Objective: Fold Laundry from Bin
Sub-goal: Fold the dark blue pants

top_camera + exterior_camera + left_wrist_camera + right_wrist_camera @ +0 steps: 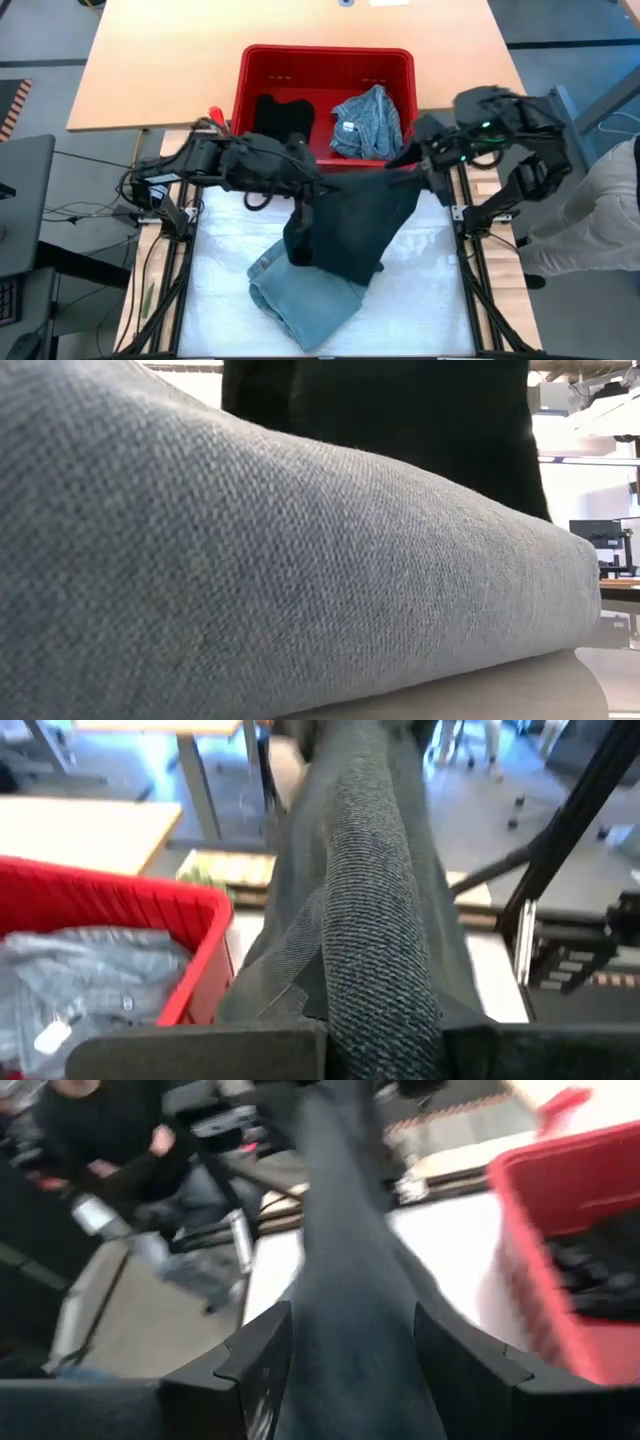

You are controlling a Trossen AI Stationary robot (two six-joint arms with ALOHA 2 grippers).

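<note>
Left gripper [305, 182] is sitting just left of centre in the high view, clamped tight on one end of the dark garment [360, 225]; through its wrist camera I'm seeing that cloth [375, 920] bunching into a thick rope between the closed fingers. Right gripper [425, 165] is hovering at the centre right, at the garment's other end, and in its wrist view the fingers [255, 1365] are standing apart with the cloth [350, 1310] running loosely through the gap, so I'm reading it as released. Between the two, the garment is hanging stretched just below the bin [325, 60], draping onto a denim-blue piece [305, 300] lying at the lower centre on the white mat [425, 290]. That denim piece [250, 560] is filling most of the low view. Inside the bin, at the upper centre, a black item [280, 115] is lying on the left and a blue-grey one [368, 120] on the right
</note>
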